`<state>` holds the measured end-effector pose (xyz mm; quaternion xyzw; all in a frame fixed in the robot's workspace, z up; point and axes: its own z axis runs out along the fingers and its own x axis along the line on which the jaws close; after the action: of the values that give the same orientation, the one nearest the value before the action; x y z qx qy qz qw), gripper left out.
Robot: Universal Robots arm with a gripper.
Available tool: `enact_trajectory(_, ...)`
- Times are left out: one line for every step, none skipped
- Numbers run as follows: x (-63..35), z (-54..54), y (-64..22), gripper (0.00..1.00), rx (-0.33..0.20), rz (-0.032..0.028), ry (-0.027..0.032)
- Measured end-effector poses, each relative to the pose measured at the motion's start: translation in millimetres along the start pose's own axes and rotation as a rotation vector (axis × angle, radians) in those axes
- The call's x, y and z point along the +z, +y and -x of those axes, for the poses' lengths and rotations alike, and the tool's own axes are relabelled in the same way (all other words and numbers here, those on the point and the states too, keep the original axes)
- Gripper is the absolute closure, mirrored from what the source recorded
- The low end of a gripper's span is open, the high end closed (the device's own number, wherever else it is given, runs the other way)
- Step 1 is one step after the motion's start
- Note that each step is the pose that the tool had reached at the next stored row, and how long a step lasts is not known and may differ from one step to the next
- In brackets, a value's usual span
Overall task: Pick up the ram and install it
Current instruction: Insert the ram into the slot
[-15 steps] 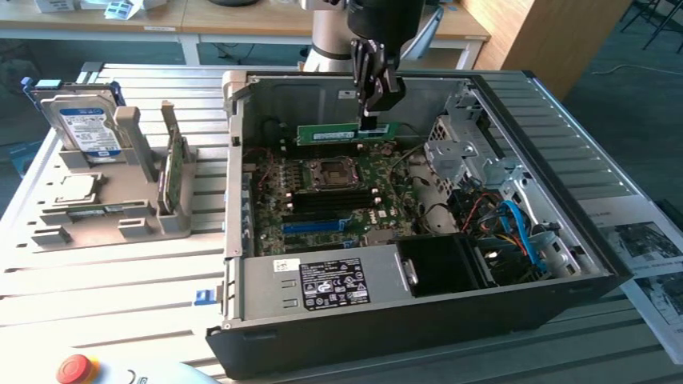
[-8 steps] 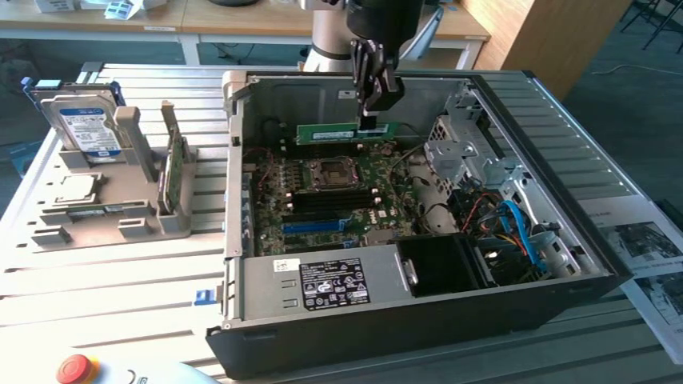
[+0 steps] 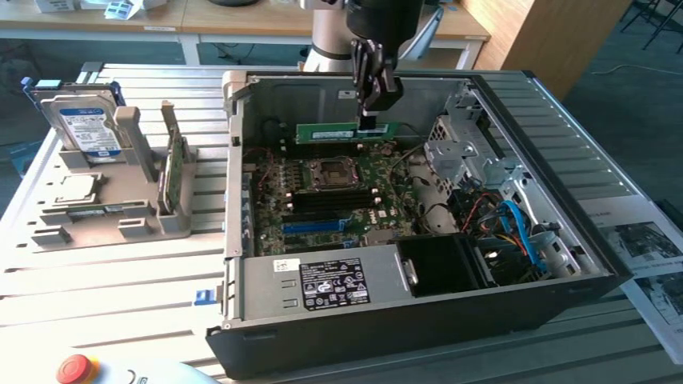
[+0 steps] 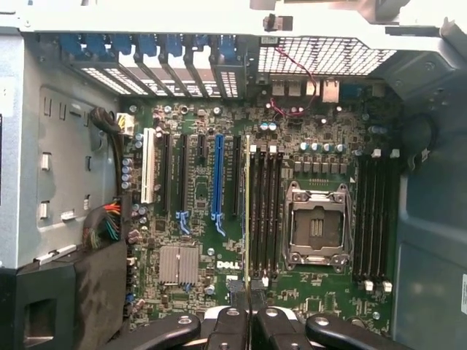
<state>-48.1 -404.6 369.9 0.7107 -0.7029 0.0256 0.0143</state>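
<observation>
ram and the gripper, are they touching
Touching: the exterior view shows the gripper clamped shut on the ram, at its upper edge.

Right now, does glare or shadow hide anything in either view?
Sunlight washes out the slatted table at the exterior view's left; inside the computer case it is shaded, yet the ram in the pincer reads clearly green. Wrist view: the metal rim glares white; the motherboard is evenly lit, the ram seen edge-on.

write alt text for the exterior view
The gripper, shut on the ram, holds it level over the motherboard inside an open computer case. On the exterior view's left, a grey rack holds a hard drive.
</observation>
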Motion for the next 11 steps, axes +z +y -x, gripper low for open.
enact_trajectory(0.0,0.0,0.0,0.88,0.001,0.0001,0.0)
enact_trajectory(0.0,0.0,0.0,0.88,0.001,0.0001,0.0)
enact_trajectory(0.0,0.0,0.0,0.88,0.001,0.0001,0.0001)
enact_trajectory(0.0,0.0,0.0,0.88,0.001,0.0001,0.0001)
enact_trajectory(0.0,0.0,0.0,0.88,0.001,0.0001,0.0)
enact_trajectory(0.0,0.0,0.0,0.88,0.001,0.0002,0.0001)
enact_trajectory(0.5,0.1,0.0,0.88,0.001,0.0,-0.0001)
enact_trajectory(1.1,0.3,0.0,0.88,0.001,0.0001,0.0)
enact_trajectory(2.0,0.4,0.0,0.88,0.002,0.0002,0.0001)
enact_trajectory(3.0,0.6,0.0,0.88,0.003,0.0002,0.0001)
enact_trajectory(4.3,0.7,0.0,0.88,0.004,0.0001,-0.0001)
